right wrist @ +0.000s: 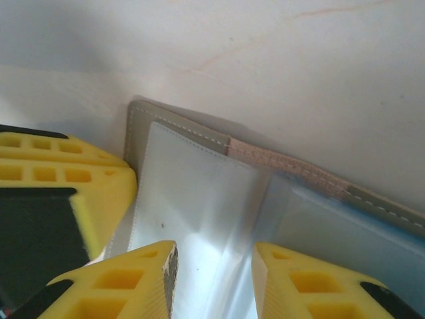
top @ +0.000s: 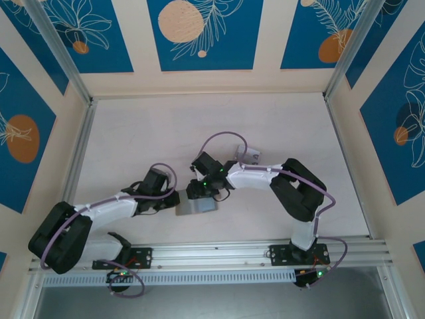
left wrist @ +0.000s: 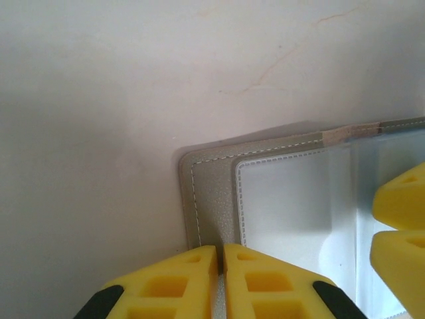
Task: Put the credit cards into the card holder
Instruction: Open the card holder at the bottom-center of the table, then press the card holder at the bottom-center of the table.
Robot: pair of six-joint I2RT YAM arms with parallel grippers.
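Left gripper (left wrist: 220, 258): jaws pressed almost together on the left edge of the card holder (left wrist: 211, 199), which lies opened flat on the table (top: 153, 133) between the two arms. Right gripper (right wrist: 214, 259): jaws apart, straddling a clear inner sleeve (right wrist: 199, 193) beside the tan spine strip (right wrist: 265, 156). Clear box (top: 248, 155): just beyond the right forearm, apart from the holder.

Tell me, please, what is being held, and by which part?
The left end effector seems shut on the card holder at its outer edge; the right end effector holds nothing, jaws apart.
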